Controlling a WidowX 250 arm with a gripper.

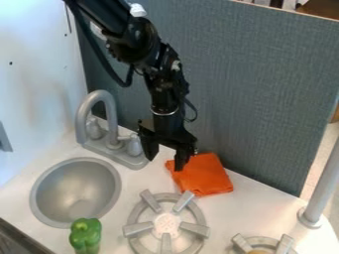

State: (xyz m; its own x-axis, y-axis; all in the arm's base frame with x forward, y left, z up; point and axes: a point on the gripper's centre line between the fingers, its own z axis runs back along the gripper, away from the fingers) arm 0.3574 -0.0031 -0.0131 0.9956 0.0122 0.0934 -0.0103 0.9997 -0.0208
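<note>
We see the black two-finger gripper (165,161) hanging over the far middle part of the white counter (232,213), pointing down, at the end of the black robot arm (136,37) that comes in from the far left. Its jaws are open: we can make out the two fingers well apart, with nothing gripped between them.

Nearest to it is the folded bright orange cloth (204,176), lying on the counter just right of the gripper, close to the foot of the upright grey fabric-covered panel (265,89). The right finger overlaps the cloth's left edge in our view, but we cannot tell whether the two touch.

To the left of the gripper we find the silver-grey curved faucet (109,99), with a knob on each side of its spout, and on its near side the round grey metal-looking sink basin (73,191). The shiny green bell pepper (85,234) stands at the near left, beside the basin's near rim.

On the near side of the cloth, a little to the left, lies the round grey stove burner (165,225) with its raised prongs. We see part of a second grey burner (263,243) at the near right, and farther right the slanting grey pole (321,191) meets the counter in a round base.
</note>
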